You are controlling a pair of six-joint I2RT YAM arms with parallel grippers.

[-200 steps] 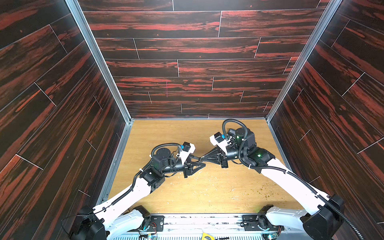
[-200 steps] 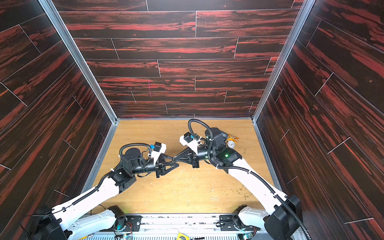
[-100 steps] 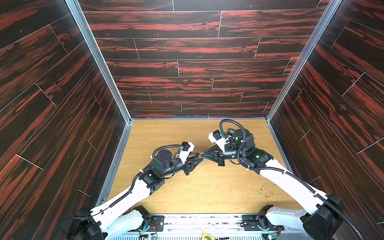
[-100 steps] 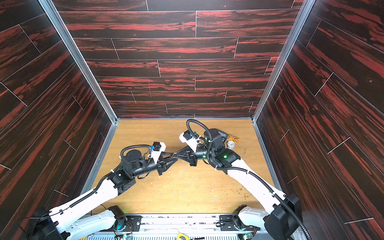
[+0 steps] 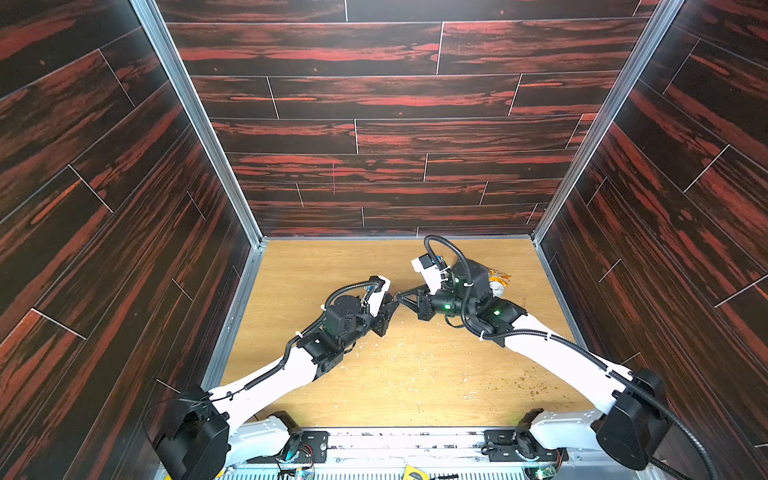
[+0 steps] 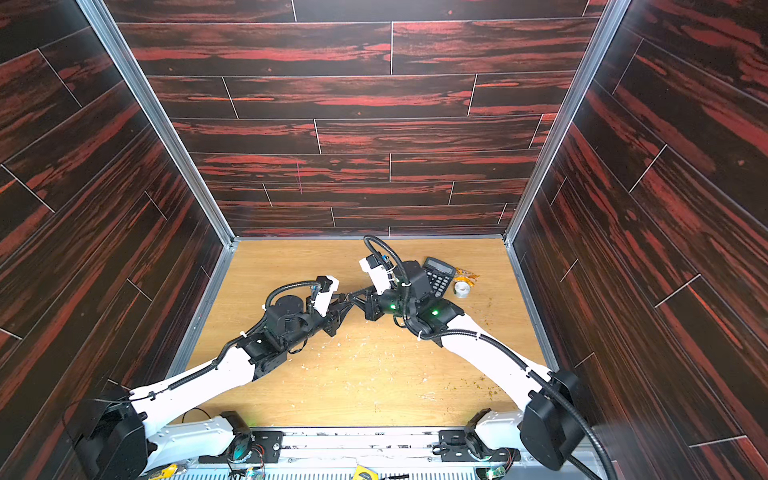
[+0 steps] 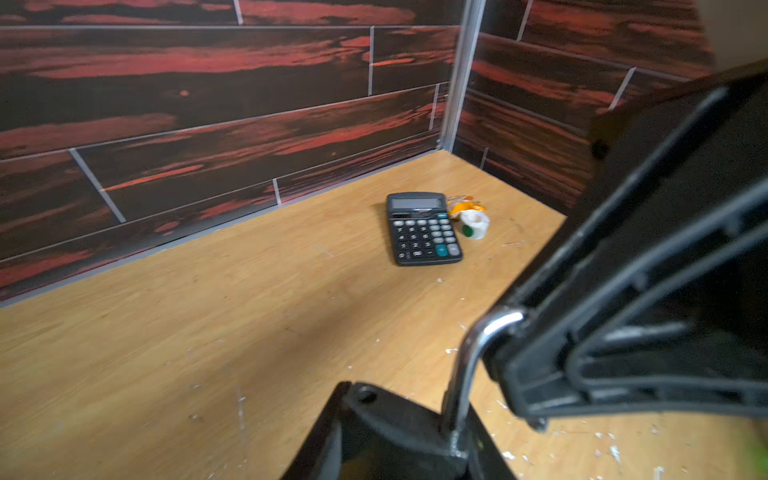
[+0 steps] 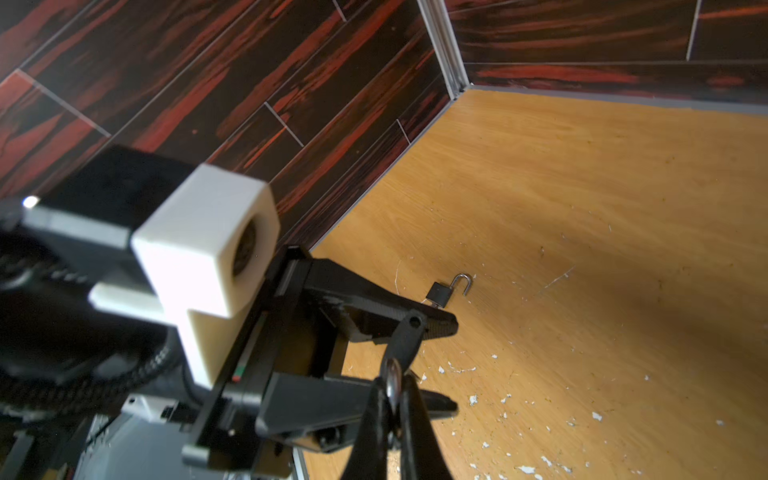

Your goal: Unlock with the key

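Clearly, boxy black padlock [image 8: 437, 294], hooked chrome shackle [image 7: 467, 361] (open), flecked woodgrain tabletop [image 8: 582, 208]

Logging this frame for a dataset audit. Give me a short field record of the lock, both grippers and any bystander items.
left gripper: jaws apart; grip unclear
right gripper: jaws shut on a thin silver piece, the open shackle of another padlock
padlock: small, black, shackle swung open, on the table
bystanders: calculator, tape roll, on table near a far corner
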